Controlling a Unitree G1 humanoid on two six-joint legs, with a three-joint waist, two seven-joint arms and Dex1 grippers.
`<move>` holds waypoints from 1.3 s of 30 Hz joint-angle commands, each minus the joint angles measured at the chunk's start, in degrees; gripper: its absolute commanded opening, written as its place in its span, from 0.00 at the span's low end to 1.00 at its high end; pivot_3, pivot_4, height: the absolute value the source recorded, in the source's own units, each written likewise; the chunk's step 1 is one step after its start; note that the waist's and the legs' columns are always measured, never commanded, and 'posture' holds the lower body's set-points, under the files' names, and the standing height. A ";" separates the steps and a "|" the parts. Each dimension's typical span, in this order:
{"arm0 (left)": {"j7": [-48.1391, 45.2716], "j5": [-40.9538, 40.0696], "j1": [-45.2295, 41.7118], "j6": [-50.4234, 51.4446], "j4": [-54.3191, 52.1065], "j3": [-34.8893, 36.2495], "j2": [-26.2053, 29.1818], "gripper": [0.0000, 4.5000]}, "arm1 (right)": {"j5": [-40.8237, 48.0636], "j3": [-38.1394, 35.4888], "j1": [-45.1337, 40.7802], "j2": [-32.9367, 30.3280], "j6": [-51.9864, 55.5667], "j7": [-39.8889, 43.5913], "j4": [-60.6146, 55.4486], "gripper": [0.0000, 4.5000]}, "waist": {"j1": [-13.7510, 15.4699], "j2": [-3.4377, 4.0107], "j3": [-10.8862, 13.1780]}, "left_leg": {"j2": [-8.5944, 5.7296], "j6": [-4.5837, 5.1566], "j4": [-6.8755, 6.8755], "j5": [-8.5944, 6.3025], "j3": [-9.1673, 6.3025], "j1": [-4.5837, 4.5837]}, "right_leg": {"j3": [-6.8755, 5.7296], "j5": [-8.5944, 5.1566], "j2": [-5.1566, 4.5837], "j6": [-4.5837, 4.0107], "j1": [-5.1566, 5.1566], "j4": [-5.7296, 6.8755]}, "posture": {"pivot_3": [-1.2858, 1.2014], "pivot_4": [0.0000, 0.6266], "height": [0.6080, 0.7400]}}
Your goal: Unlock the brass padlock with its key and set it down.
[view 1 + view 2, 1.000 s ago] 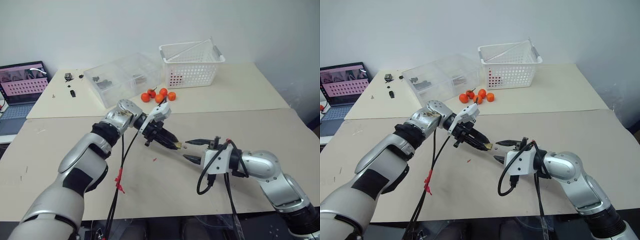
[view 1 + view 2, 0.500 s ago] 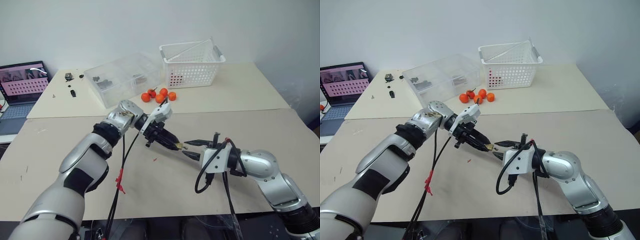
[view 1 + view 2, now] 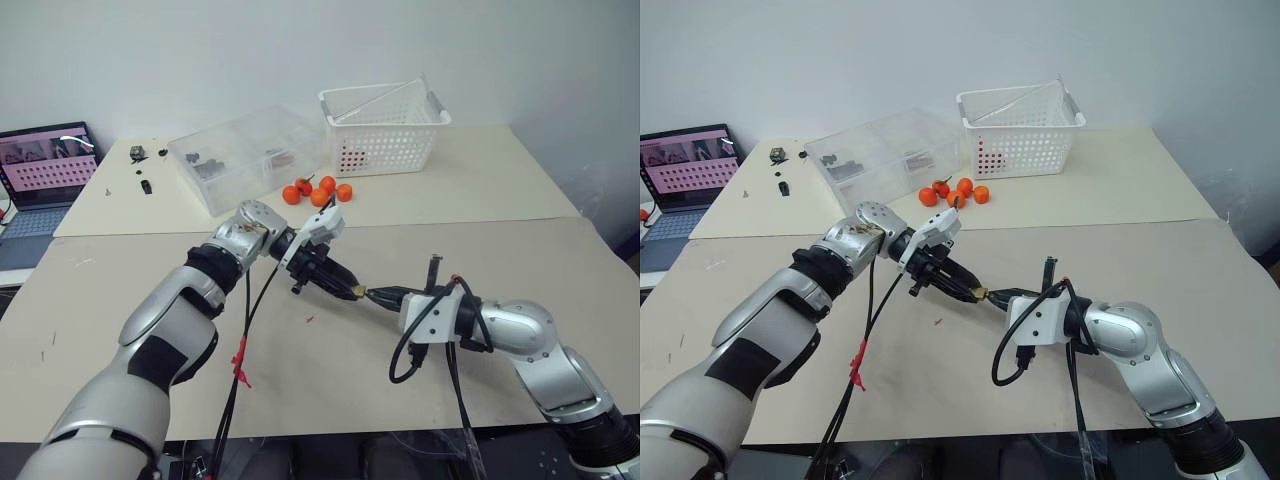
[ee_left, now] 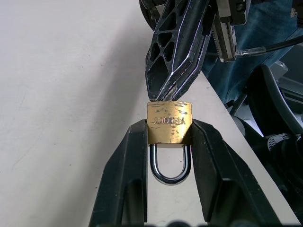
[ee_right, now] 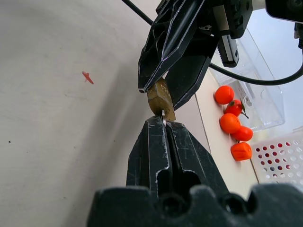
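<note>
The brass padlock (image 4: 169, 122) hangs a little above the table, clamped by its sides in my left gripper (image 4: 169, 128), with the silver shackle pointing back toward the wrist. My right gripper (image 5: 164, 122) meets it from the opposite side, fingers pressed together at the padlock's (image 5: 160, 99) keyhole end. A thin silvery sliver of the key (image 5: 163, 114) shows between those fingertips, touching the lock body; the rest of the key is hidden. In the head views the two grippers meet tip to tip at the padlock (image 3: 357, 293) over the middle of the table.
Several orange fruits (image 3: 318, 190) lie behind, next to a clear plastic box (image 3: 245, 155) and a white basket (image 3: 385, 128). A laptop (image 3: 45, 165) stands at the far left. A small red scrap (image 3: 309, 320) lies on the table below the grippers. Cables hang from both arms.
My right gripper's fingers, spread apart a second ago, have closed together at the padlock's end. The left gripper and padlock have stayed in place.
</note>
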 commanded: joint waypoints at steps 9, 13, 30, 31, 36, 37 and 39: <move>-0.38 10.53 -1.30 -19.03 3.93 7.95 -4.53 0.18 | 18.48 -4.14 -4.25 4.09 26.81 2.45 -9.18 0.00 | 0.36 0.00 0.00 | 0.00 0.00 0.00 0.00 -0.06 -0.04 | 0.02 0.07 -0.05 -0.11 0.00 -0.07 | 0.52 0.24 1.00; -0.38 10.63 -0.83 -16.64 3.67 9.23 -5.11 0.18 | 16.72 -3.31 -5.29 2.94 27.40 2.35 -9.96 0.00 | 0.29 0.01 0.00 | -0.02 0.06 0.01 -0.04 -0.05 -0.05 | 0.02 0.06 -0.05 -0.10 0.00 -0.07 | 0.52 0.24 1.00; -0.38 2.50 -1.22 1.68 2.67 7.18 -0.98 0.18 | -5.49 -1.46 2.23 -9.13 -10.30 -2.67 -1.06 0.63 | 0.09 0.00 0.00 | -0.03 0.11 0.12 -0.06 -0.02 0.00 | -0.01 -0.03 0.01 0.05 0.00 0.00 | 0.52 0.24 1.00; -0.38 2.22 -1.48 1.85 2.78 6.91 -0.68 0.18 | -6.03 -2.06 3.05 -9.31 -12.38 -3.59 -0.07 0.63 | 0.11 0.01 0.00 | -0.04 0.10 0.12 -0.06 -0.01 -0.01 | 0.00 0.01 0.00 -0.01 -0.01 0.02 | 0.52 0.24 1.00; -0.38 -0.18 -1.64 3.71 1.22 4.43 0.54 0.18 | -7.82 -2.74 3.77 -8.46 -17.50 -5.93 3.01 0.63 | -0.13 0.00 0.00 | -0.04 0.11 0.14 -0.06 0.02 -0.01 | 0.05 0.02 0.00 -0.04 0.00 0.02 | 0.52 0.24 1.00; -0.38 -0.75 -1.54 4.14 0.74 3.75 0.75 0.18 | -8.09 -2.56 3.52 -8.05 -17.89 -6.23 3.41 0.63 | -0.16 0.00 0.00 | -0.04 0.11 0.14 -0.06 0.02 0.01 | 0.05 0.02 0.00 -0.04 0.00 0.02 | 0.52 0.24 1.00; -0.38 -1.60 -1.17 4.38 -0.33 2.65 1.01 0.18 | -8.50 -2.19 3.05 -7.38 -18.27 -6.64 3.65 0.63 | -0.16 -0.01 0.00 | -0.03 0.11 0.13 -0.06 0.01 0.02 | 0.04 0.02 0.02 -0.03 0.00 0.01 | 0.52 0.24 1.00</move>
